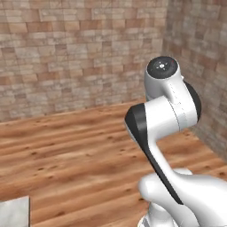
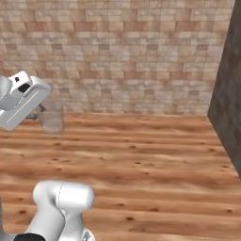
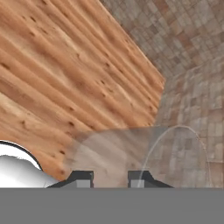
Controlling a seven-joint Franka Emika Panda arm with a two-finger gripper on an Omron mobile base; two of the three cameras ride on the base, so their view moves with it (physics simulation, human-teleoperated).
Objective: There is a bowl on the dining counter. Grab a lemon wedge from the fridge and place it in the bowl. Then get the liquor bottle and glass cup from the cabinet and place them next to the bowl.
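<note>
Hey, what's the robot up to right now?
The arm is carrying the glass cup in its gripper, shut on the cup's wall and held up over a wooden floor with brick walls behind. A corner of marble counter shows at the lower left of the left base view.

Flat, even rendered light all round, no hard shadows or glare; the brick wall (image 2: 117, 52) textures look soft and low-res.

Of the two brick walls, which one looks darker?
The side wall on the right, shadowed grey-brown. The back wall, behind the glass cup, is lit and pale.
</note>
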